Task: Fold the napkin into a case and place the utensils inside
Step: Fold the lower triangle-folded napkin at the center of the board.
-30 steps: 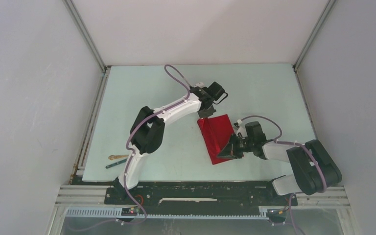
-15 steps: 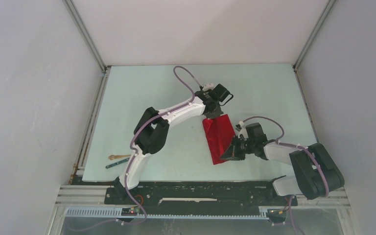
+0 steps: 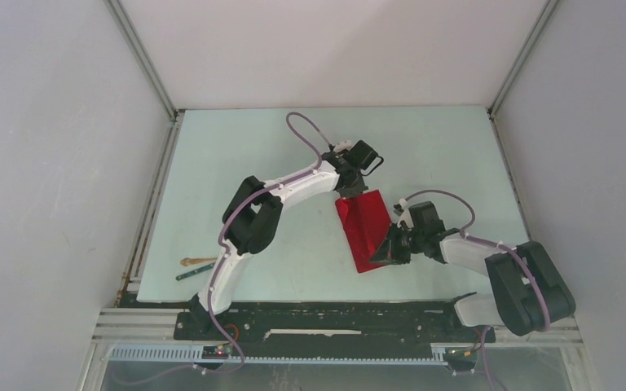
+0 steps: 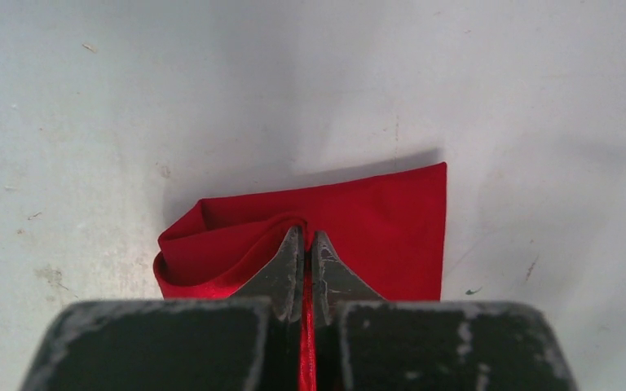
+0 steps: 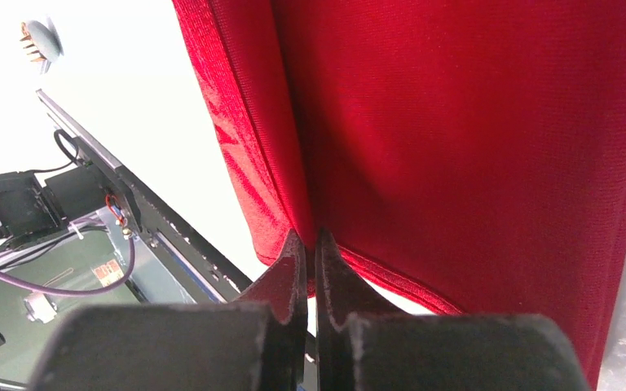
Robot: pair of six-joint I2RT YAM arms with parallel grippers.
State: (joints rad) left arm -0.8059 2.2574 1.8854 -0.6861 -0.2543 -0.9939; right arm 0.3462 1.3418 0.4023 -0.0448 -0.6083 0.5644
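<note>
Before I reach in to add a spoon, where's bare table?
Bare table: the whole far strip beyond the left gripper and napkin. Crowded: mid-table around the right gripper, and near-left by the fork and teal utensil.

The napkin [image 3: 364, 230] is a bright red cloth, folded into a narrow long strip near the middle of the table [image 3: 424, 155]. It runs from far to near, a little slanted. My left gripper [image 4: 303, 236] pinches its far edge, where the layers rise in a soft fold. My right gripper [image 5: 310, 236] pinches its near end. The wooden fork [image 3: 198, 261] and the dark teal utensil [image 3: 193, 274] lie close together, well apart from the napkin, at the table's near left edge.
</note>
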